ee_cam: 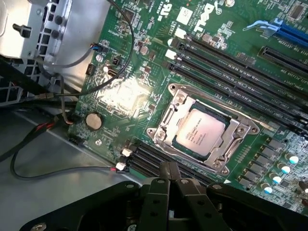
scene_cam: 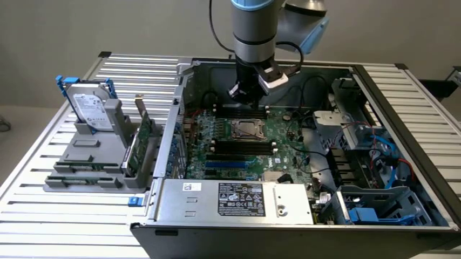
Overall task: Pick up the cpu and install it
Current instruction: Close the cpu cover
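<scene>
Cpu lies flat inside the metal-framed socket near the middle of the green motherboard, with its silvery top facing up. Above it, apart from it, the gripper hangs with fingers pressed together, holding nothing

A: What does the cpu look like?
B: A flat square chip with a silvery-white top and faint printed text.

A: Where does it lie?
B: Level inside the metal-framed socket on the green board, the frame surrounding all four edges.
</scene>
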